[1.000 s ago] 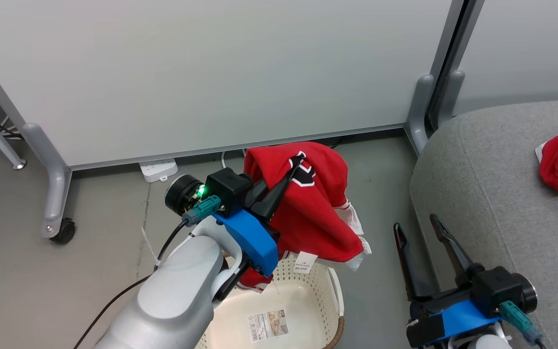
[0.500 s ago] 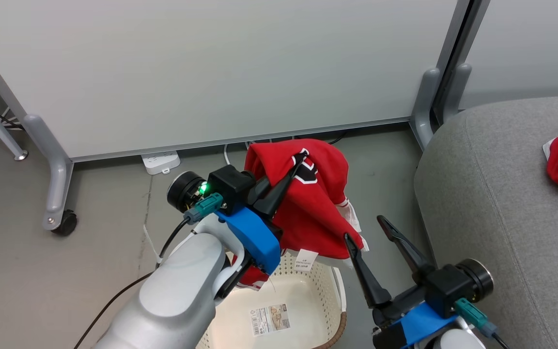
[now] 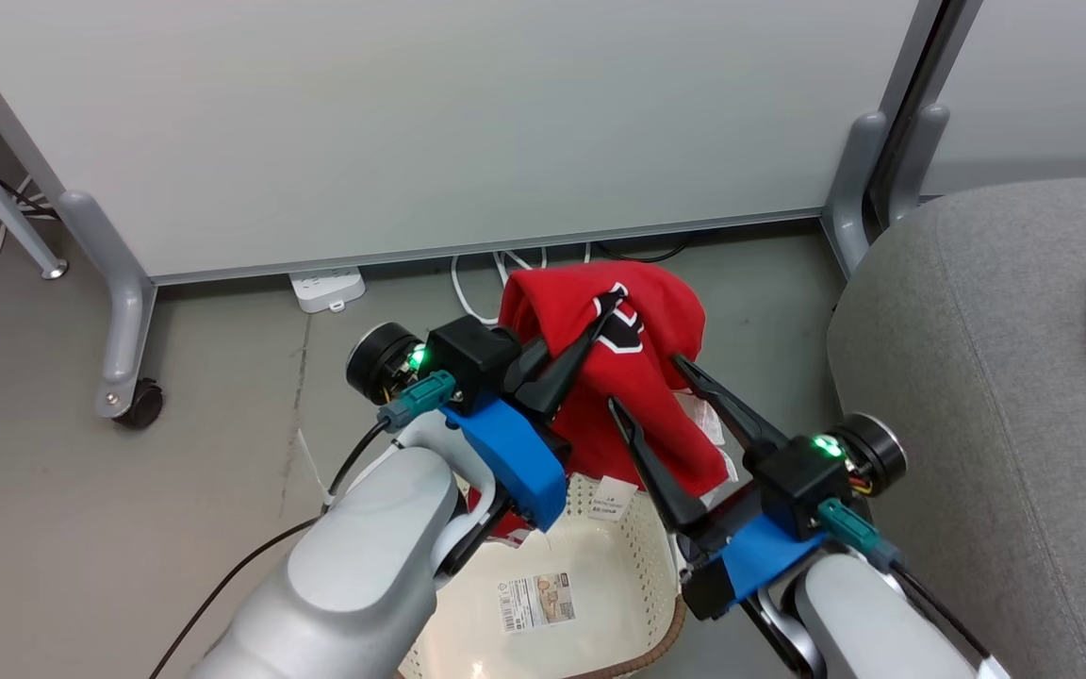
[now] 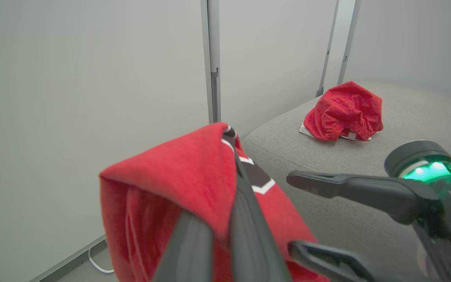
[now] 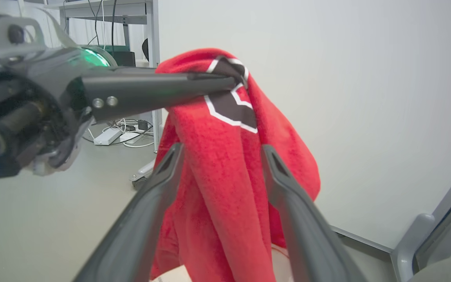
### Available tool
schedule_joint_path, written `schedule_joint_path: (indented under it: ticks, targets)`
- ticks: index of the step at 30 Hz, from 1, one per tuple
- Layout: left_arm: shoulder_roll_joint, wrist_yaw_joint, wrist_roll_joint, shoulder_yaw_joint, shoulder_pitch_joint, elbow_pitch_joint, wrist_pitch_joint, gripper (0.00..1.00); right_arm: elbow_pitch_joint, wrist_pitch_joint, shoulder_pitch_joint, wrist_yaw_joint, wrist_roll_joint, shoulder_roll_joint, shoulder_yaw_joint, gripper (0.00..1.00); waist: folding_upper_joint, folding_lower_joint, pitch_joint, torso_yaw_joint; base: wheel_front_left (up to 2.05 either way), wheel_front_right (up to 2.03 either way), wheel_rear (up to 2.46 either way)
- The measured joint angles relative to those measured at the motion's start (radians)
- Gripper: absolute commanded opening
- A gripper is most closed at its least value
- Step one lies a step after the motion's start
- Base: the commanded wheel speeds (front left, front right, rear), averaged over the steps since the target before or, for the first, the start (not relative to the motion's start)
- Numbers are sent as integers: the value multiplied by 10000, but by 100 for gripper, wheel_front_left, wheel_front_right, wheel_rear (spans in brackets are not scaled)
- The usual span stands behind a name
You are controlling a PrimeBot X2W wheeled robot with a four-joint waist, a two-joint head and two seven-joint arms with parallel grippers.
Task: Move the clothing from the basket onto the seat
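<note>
Carefully, a second grip.
Left gripper (image 3: pixel 605 322) pinches the shirt (image 3: pixel 569 304) above the basket (image 3: pixel 642 552); right gripper (image 3: pixel 645 383), spread wide around its drape, should close squarely; seat (image 3: pixel 977 358) lies at three o'clock.

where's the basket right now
In the head view the basket sits on the floor at bottom centre, under the hanging shirt and left of the seat.

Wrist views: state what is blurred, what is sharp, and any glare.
Left wrist view: the left gripper is blurred at its base near the lens, the shirt on the seat fairly sharp, the green light blooms. Right wrist view: the right gripper is soft, the emblem on the held shirt crisp.
</note>
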Motion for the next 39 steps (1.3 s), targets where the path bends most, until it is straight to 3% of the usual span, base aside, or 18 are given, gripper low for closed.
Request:
schedule_joint_path:
  ticks: [16, 17, 18, 19, 39]
  targets:
    - [-52, 0, 13, -157, -181, -138, 0, 0, 2295, 2, -1545, 0, -347, 608, 245, 100, 0, 1, 365, 120, 0, 0, 0]
    - [-52, 0, 13, -157, -185, -138, 0, 0, 2382, 0, -1585, 0, -347, 631, 213, 93, 1, 0, 383, 119, 0, 0, 0]
    - [-52, 0, 13, -157, -195, -142, 0, 0, 2462, 0, -1615, 0, -372, 646, 205, 93, 0, 0, 400, 120, 0, 0, 0]
    - [-54, 0, 13, -163, -211, -142, 0, 0, 2558, 2, -1653, 0, -389, 669, 205, 0, 0, 1, 409, 121, 0, 0, 0]
    - [-65, 0, -15, -351, -237, -136, 0, 0, 2780, 0, -1762, 0, -357, 803, 198, 0, 0, 0, 352, 94, 0, 0, 0]
